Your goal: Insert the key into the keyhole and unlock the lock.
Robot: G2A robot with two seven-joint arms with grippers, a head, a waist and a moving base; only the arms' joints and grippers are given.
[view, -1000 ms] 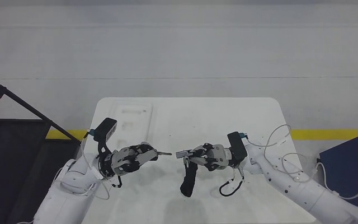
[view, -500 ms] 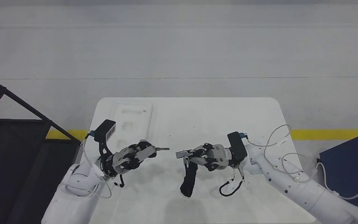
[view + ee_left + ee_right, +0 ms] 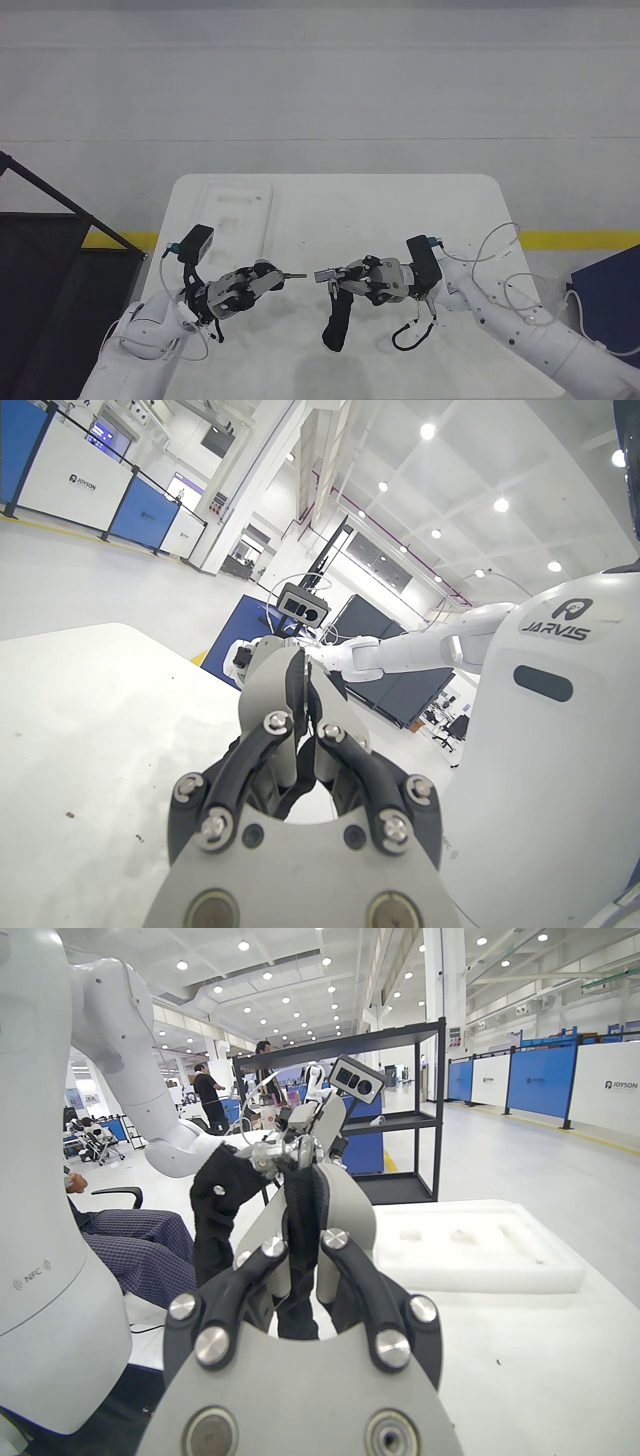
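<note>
1. The left claw is clamped on the key, with the blade pointing at the lock.
2. The right claw is clamped on the lock, holding it above the bench; it has not moved.
3. The left arm has lowered the key back level with the lock. A small gap remains, so insertion is likely the next step.

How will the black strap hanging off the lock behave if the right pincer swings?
Probably floppy: the black strap hangs limp below the right pincer. Likely light for its size, so it should sway rather than drag the lock out of the grip. It looks like fabric, so hardly fragile.
</note>
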